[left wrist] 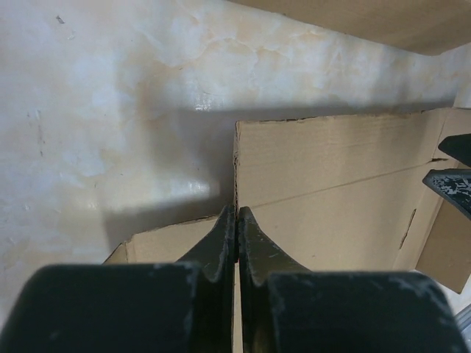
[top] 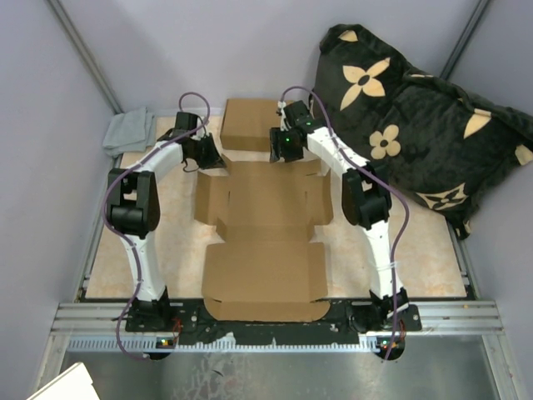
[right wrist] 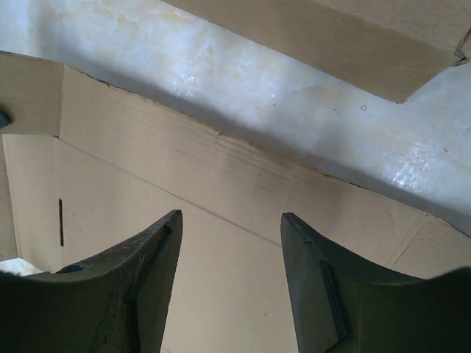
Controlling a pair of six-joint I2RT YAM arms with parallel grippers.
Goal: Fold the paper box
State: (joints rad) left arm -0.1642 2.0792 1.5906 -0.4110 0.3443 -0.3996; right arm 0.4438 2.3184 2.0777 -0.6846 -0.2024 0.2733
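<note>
A marbled cream table (top: pixel 179 250) is lying inside pale grey walls (top: pixel 250 50), with ridged metal rails (top: pixel 466 317) running along its near edge. A grey cloth (top: pixel 127 132) is sitting crumpled at the far left corner, and a black cushion (top: pixel 416 125) with beige flower shapes is leaning at the far right. A separate closed cardboard box (top: pixel 248 123) is resting at the far middle of the table.

The paper box (top: pixel 265 242) is lying unfolded in the middle of the table. It is plain brown corrugated board with its wide panels flat, slots and creases showing, and small side flaps sticking out.

The left gripper (left wrist: pixel 236 213) is working at the box's far left corner, its fingers pressing together on the thin edge of a flap that is standing up between them. The right gripper (right wrist: pixel 232 220) is hanging over the far right part of the box, its fingers spreading apart with only cardboard showing below the gap.
</note>
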